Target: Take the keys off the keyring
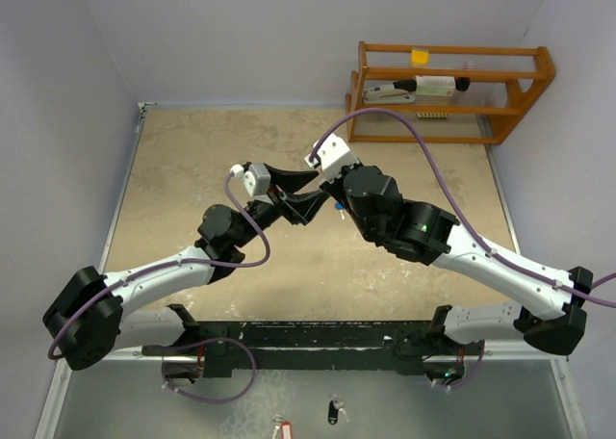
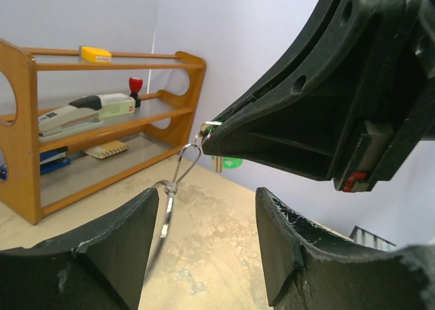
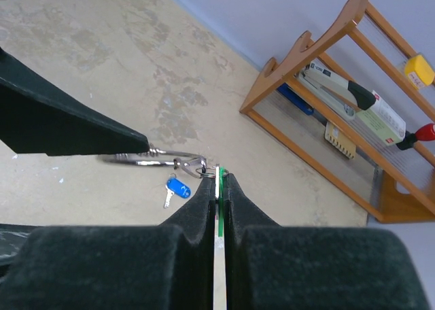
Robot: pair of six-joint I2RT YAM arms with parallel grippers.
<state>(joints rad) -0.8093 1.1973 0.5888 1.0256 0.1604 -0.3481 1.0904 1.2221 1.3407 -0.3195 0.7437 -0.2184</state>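
My right gripper (image 3: 219, 177) is shut on the green-headed key (image 3: 221, 194), held edge-on above the table; the green head also shows in the left wrist view (image 2: 232, 163). The silver keyring (image 3: 163, 160) hangs from that key and stretches left to the tip of one finger of my left gripper (image 2: 207, 201). The left jaws stand wide apart, and the ring's wire (image 2: 182, 167) runs against the left finger (image 2: 136, 221). The blue-headed key (image 3: 177, 187) lies loose on the table below, apart from the ring. In the top view both grippers meet mid-table (image 1: 313, 196).
A wooden rack (image 1: 452, 83) with a stapler, a yellow block and a red-topped stamp stands at the back right. A black-tagged key (image 1: 333, 410) and a red-tagged key (image 1: 280, 429) lie in front of the arm bases.
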